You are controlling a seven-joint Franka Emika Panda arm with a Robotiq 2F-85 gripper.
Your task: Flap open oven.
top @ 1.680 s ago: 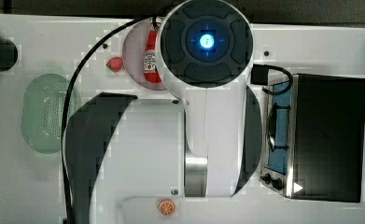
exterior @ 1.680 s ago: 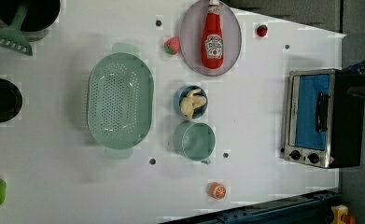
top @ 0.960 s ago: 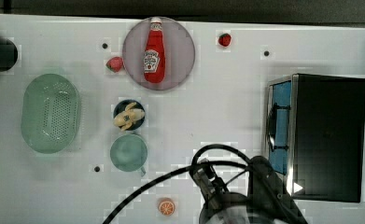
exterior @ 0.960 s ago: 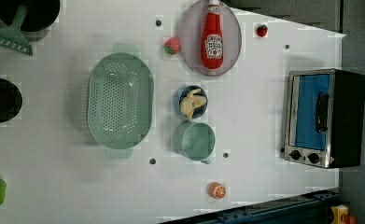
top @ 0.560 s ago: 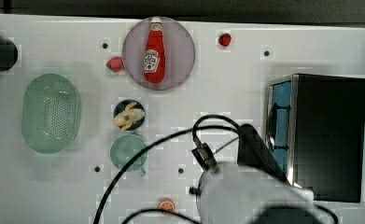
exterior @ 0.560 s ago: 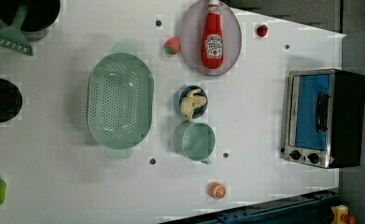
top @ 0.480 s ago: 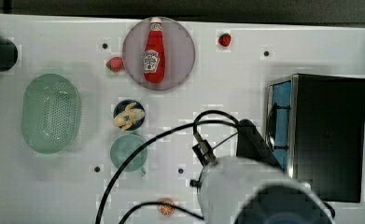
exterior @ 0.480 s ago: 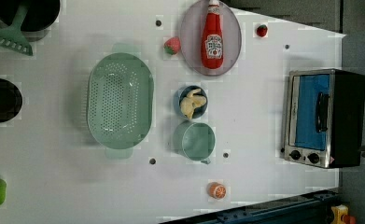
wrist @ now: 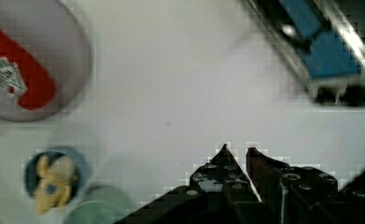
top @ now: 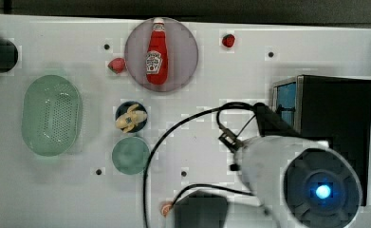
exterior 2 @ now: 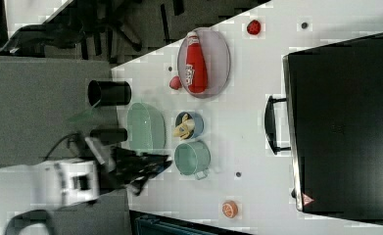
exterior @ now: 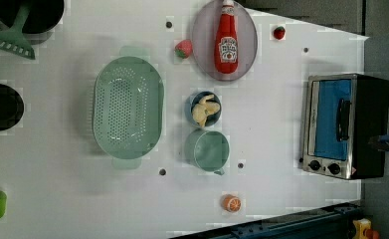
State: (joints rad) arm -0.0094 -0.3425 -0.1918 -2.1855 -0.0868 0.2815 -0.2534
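In the top view, the boxy toaster oven [top: 334, 118] with its black top, steel front frame and blue-tinted glass door stood at the right of the white table [top: 211, 85]. The white robot arm [top: 287, 175] filled the lower right of the frame, overlapping the oven's lower corner. A red ketchup bottle [top: 157, 51] lay on a round grey plate [top: 185, 57] at upper centre, with a pale green perforated colander [top: 51, 115] at the left.

In the left view, the oven [exterior: 345, 125] sat at the right edge of the table, its door shut and the dark bar handle [exterior: 341, 119] lying across the blue glass, two black knobs [exterior: 324, 167] below it. A small blue bowl holding a yellow banana toy [exterior: 204, 108] and a green cup [exterior: 208, 149] stood at centre.

In the right view, the oven [exterior 2: 343, 127] took up the right of the frame, handle pointing left toward the table's middle. The arm's dark gripper [exterior 2: 150, 166] showed at lower left of the frame, but it hung between the green cup and the oven.

In the wrist view, the gripper [wrist: 236, 156] showed at the bottom centre with its two black fingertips [wrist: 223, 154] drawn nearly together, a thin slit between them and nothing held. It hovered over bare table, with the oven [wrist: 327, 58] at the upper right of the frame and the plate with the bottle at upper left.
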